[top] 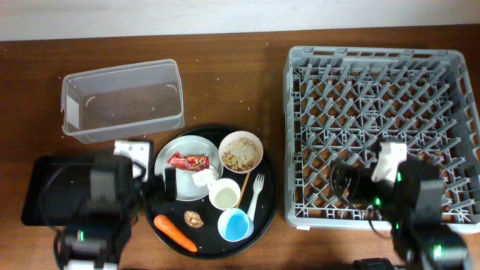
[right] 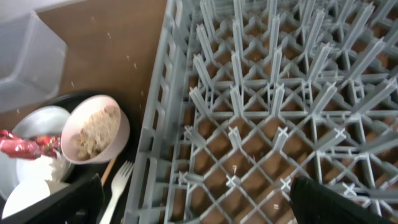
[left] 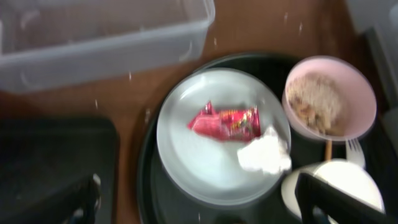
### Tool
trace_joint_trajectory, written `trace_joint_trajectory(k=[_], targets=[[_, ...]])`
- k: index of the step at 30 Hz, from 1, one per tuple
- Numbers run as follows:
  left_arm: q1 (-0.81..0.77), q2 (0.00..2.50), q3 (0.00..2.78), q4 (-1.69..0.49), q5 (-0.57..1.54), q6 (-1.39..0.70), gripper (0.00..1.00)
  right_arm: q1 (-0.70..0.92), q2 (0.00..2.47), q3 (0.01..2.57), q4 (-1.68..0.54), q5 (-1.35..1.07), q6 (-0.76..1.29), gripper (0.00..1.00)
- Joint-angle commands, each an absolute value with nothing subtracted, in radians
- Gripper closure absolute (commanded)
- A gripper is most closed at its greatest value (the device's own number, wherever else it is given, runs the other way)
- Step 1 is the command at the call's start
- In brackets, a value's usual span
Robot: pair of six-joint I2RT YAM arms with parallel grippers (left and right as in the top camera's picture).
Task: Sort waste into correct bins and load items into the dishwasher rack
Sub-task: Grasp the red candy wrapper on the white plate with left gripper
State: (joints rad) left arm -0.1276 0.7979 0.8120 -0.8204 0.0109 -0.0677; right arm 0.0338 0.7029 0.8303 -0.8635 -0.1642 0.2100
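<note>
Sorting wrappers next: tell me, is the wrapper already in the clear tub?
No, the wrapper lies on the plate, outside the tub.

Grey plastic rack (top: 375, 112), wooden table (top: 232, 82)

Soft, even light is falling across the overhead view, casting only faint shadows. The left wrist view is blurring throughout, smearing the clear tub (left: 106, 37) at upper left, while the white plate (left: 186, 155) is glaring slightly. The right wrist view is rendering the grey rack (right: 158, 112) crisply, softening toward the left edge.
</note>
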Motion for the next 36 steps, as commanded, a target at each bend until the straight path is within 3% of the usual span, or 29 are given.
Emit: trace_joint_trajectory(k=[1,10,18,23,25,27,36], targets=[[-0.122,1.051,1.077,-0.987,0.032,-0.056,0.01,0.039,0.906,1.007,-0.967,-0.177,0.216,0.02],[-0.123,1.351,1.134,-0.872,0.094,-0.056,0.01,0.038,1.206,1.077,-1.05,-0.161,0.195,0.02],[-0.123,1.618,1.133,-0.807,0.095,-0.056,0.04,0.038,1.258,1.077,-1.058,-0.161,0.196,0.02],[-0.123,1.691,1.134,-0.785,0.185,-0.056,0.46,0.038,1.258,1.077,-1.059,-0.16,0.196,0.02],[-0.123,1.69,1.134,-0.786,0.188,-0.056,0.79,0.038,1.258,1.077,-1.06,-0.157,0.196,0.02],[-0.123,1.69,1.134,-0.792,0.188,-0.056,0.99,0.038,1.258,1.077,-1.06,-0.157,0.196,0.02],[-0.123,1.606,1.357,-0.934,0.065,-0.056,0.99,0.038,1.258,1.077,-1.06,-0.157,0.195,0.02]])
